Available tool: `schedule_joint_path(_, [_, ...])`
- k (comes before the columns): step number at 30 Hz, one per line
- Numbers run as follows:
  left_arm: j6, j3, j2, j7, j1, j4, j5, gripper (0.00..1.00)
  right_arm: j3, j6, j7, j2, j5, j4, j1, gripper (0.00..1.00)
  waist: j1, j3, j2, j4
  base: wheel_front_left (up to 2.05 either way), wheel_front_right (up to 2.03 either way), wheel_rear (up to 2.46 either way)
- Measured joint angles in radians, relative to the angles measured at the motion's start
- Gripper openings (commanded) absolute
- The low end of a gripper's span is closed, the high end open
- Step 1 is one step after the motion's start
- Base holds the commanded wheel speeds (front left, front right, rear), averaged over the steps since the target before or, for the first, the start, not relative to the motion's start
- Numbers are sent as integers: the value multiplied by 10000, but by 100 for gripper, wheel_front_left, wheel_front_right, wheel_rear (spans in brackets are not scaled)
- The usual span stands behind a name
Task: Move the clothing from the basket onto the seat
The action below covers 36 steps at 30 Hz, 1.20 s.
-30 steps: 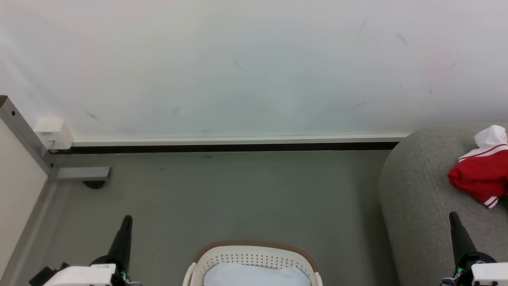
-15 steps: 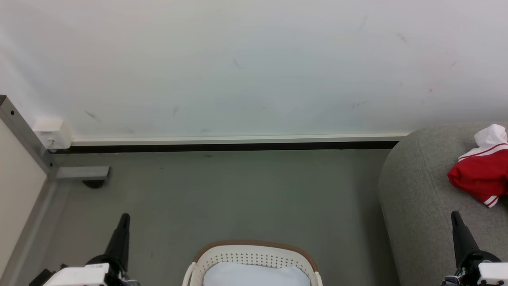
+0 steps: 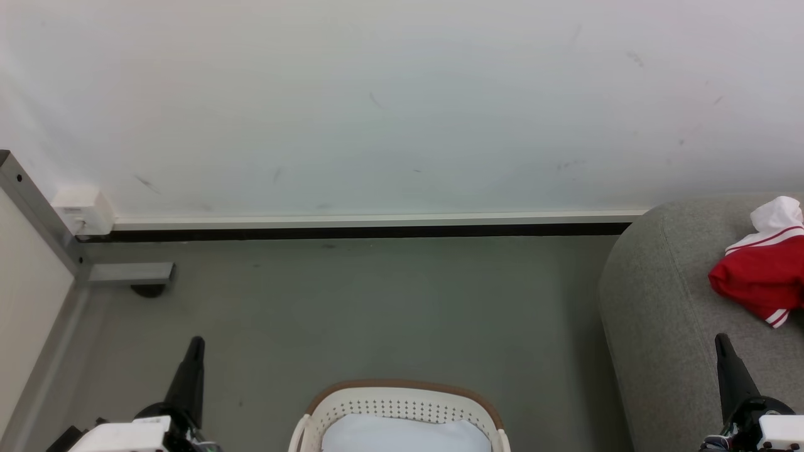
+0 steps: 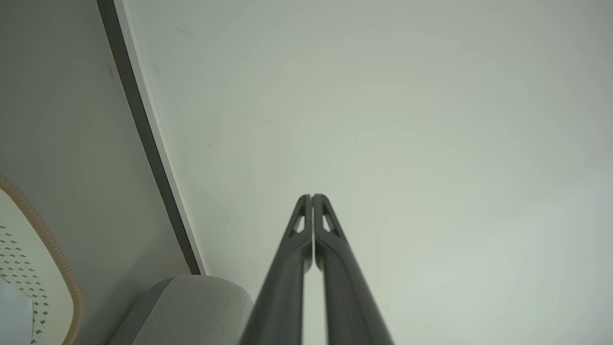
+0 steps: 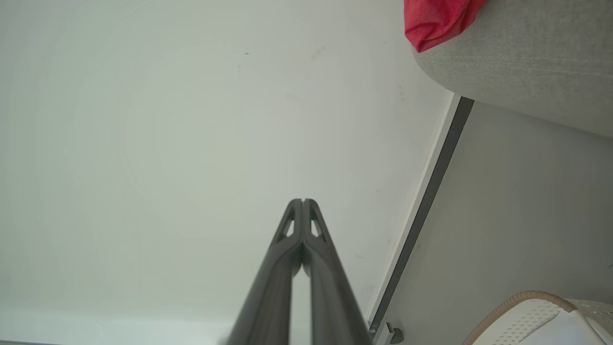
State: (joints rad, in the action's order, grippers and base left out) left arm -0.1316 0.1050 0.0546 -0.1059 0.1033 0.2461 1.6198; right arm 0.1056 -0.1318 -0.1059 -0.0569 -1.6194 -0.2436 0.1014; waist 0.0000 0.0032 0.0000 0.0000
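Note:
The cream basket with a brown rim stands on the floor at the bottom centre of the head view, with pale whitish fabric inside. Red clothing with white striped trim lies on the grey seat at the right. My left gripper is shut and empty over the floor, left of the basket. My right gripper is shut and empty over the seat's front part, below the red garment. In the wrist views the left gripper and the right gripper point at the wall with fingers pressed together. The clothing lies on the seat.
A white wall with a dark baseboard runs behind the grey floor. At the far left stand a grey metal frame foot and a white wall box. The basket rim and the seat's corner show in the left wrist view.
Both grippers have hardly moved in the head view. They stay shut and empty. The basket, the seat and the red garment have not moved.

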Motion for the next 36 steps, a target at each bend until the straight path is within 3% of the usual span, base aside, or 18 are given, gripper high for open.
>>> schedule_joint_path(36, [0, 46, -29, -38, 4, 0, 0, 0, 33, 0, -69, 27, 6, -2, 2, 0, 0, 0, 0, 0, 0, 0, 0])
